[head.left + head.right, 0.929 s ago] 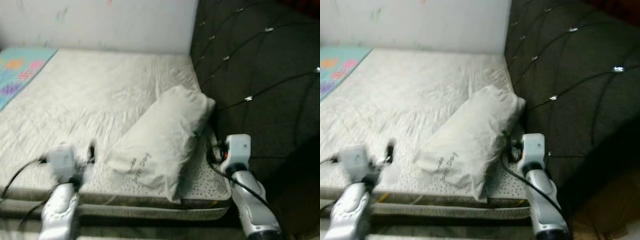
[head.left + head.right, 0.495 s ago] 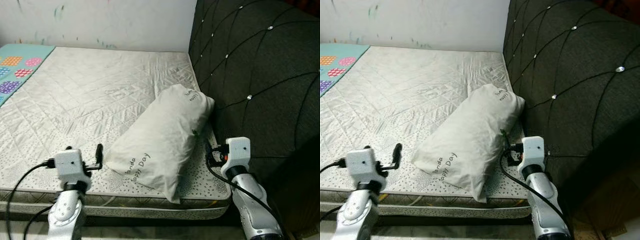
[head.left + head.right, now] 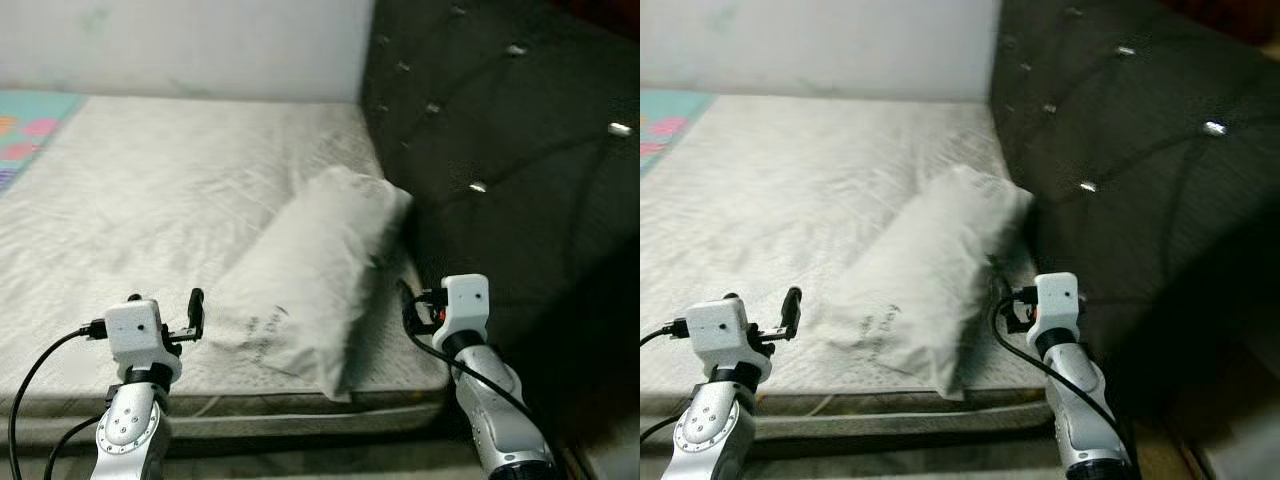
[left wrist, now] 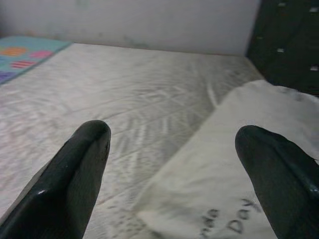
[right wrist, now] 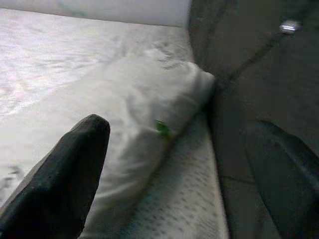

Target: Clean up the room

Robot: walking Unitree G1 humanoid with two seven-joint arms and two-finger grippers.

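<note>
Now both grippers, left and right, spread wide, empty, flanking pillow on mattress.

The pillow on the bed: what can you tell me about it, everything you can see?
The pillow is long, plump and pale grey-white, in a smooth, slightly creased fabric case with dark printed lettering near its front end and a small green tag on one side. It lies flat and slantwise on the quilted mattress, its far end against the dark tufted headboard, its near end by the mattress edge. Neither gripper touches it.

White lettered pillow, grey quilted mattress, dark studded headboard.
</note>
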